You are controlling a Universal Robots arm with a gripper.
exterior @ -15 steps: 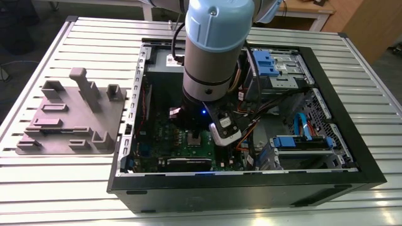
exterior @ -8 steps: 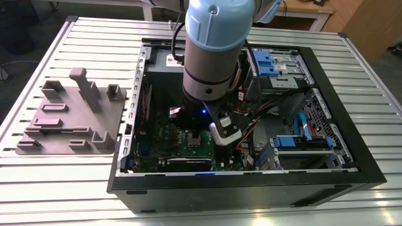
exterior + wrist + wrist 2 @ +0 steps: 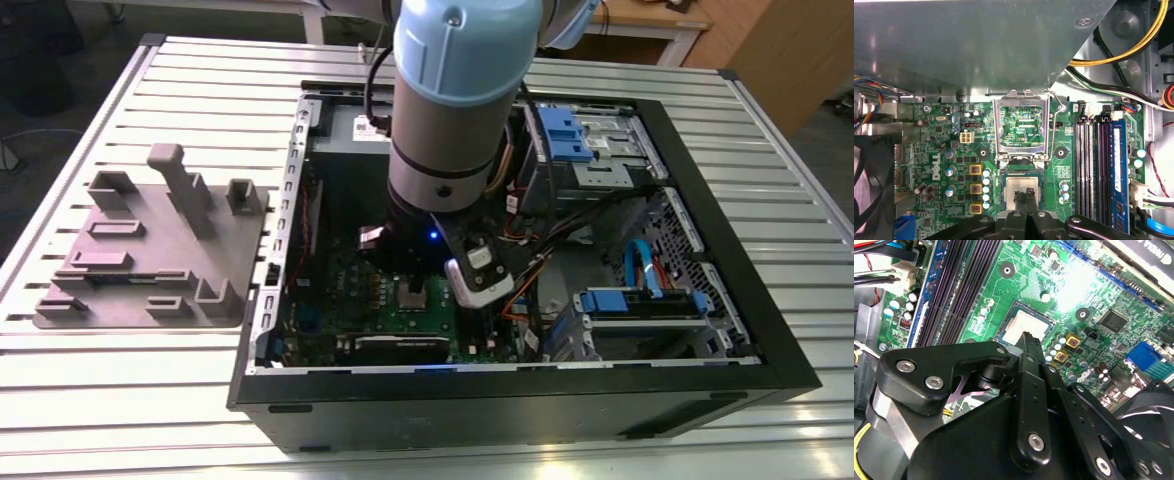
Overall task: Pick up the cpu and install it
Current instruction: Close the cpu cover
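The pincer (image 3: 1027,196) stands over the cpu (image 3: 1016,189), which lies in its socket on the green board (image 3: 949,150). Its fingers look closed together, holding nothing.

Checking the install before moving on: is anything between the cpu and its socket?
Nothing visible. The cpu lies within the socket on the green motherboard, the metal socket frame swung open beyond it, and the gripper right above the chip.

White logo print on motherboard (image 3: 954,125), perhaps lettering on black card (image 3: 1149,255)
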